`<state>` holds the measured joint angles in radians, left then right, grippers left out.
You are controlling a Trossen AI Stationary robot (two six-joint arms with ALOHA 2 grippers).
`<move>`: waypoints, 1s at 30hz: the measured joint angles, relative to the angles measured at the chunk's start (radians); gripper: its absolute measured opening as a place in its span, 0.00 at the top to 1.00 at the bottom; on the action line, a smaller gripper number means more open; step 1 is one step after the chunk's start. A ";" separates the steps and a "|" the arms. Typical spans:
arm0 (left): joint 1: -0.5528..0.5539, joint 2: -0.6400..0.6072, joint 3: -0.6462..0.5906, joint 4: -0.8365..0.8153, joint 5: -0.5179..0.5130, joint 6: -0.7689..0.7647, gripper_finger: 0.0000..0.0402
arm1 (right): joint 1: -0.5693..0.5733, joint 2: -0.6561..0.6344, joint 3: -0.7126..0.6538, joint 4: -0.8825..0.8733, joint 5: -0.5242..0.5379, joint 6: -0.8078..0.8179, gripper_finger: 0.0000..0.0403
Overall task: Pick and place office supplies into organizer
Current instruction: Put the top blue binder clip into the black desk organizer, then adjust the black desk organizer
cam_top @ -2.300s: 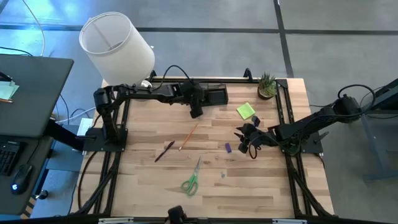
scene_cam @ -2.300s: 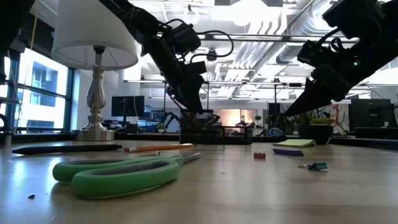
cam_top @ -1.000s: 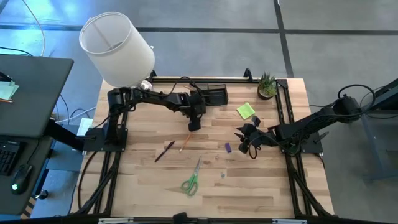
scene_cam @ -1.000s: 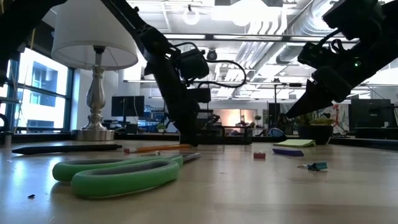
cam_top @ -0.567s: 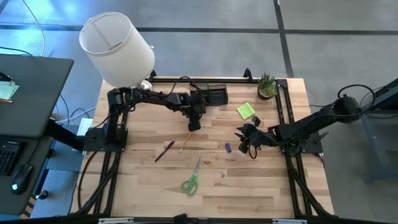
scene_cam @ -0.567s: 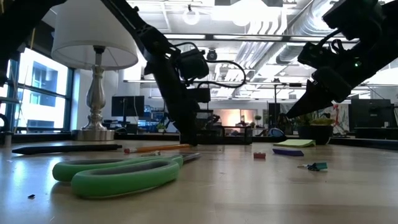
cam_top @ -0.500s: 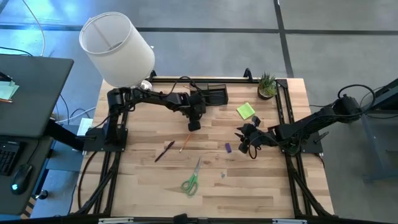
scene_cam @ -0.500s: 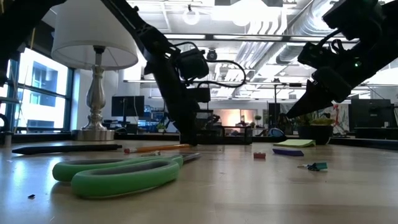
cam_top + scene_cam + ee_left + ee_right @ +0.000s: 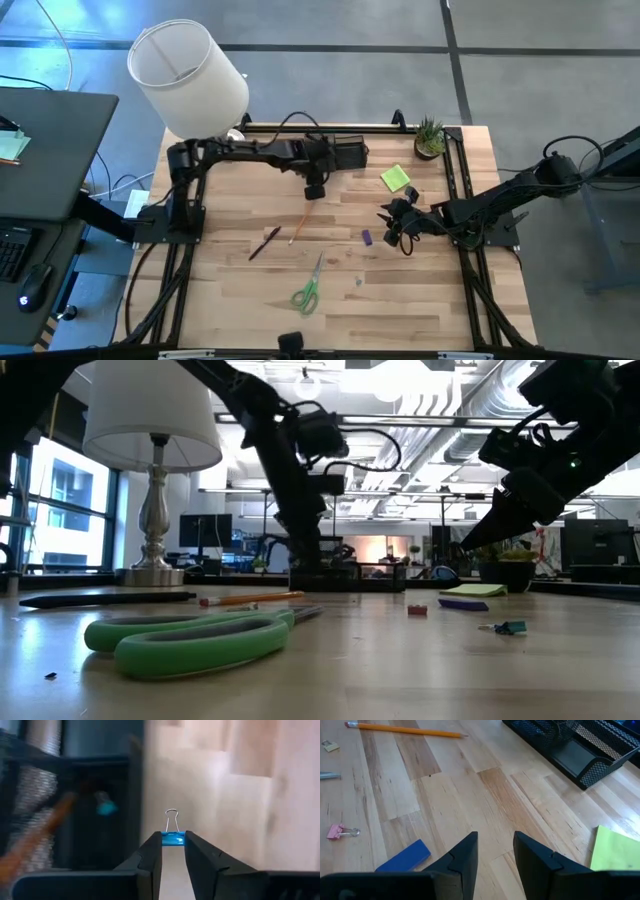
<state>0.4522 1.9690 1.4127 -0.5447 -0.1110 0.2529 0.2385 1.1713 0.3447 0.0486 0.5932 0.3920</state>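
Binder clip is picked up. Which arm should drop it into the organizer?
Left. The left gripper is shut on the blue binder clip and hangs right beside the black organizer. The right gripper holds nothing and sits farther off, near the sticky notes.

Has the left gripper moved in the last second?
Yes. The left gripper, shut on a blue binder clip, has lifted off the table and shifted toward the organizer.

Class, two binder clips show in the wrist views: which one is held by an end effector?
The blue binder clip, pinched between the left end effector's fingertips near the organizer. The pink binder clip lies free on the table, ungripped.
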 joint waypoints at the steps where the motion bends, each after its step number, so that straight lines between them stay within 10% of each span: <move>1: 0.009 0.000 0.017 -0.002 -0.014 0.012 0.84 | 0.000 0.000 0.000 0.000 -0.001 0.000 0.71; 10: 0.118 -0.001 0.036 0.039 -0.028 -0.016 0.88 | 0.000 0.000 0.000 -0.006 -0.004 0.003 0.71; 22: 0.128 -0.005 0.022 0.020 0.017 -0.038 0.52 | 0.000 0.000 0.000 -0.007 -0.003 0.003 0.71; 30: 0.015 -0.004 0.021 -0.229 0.032 -0.080 0.47 | 0.000 0.000 0.000 -0.020 -0.012 0.019 0.71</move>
<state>0.4669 1.9655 1.4338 -0.7733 -0.0789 0.1727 0.2386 1.1713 0.3443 0.0288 0.5811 0.4110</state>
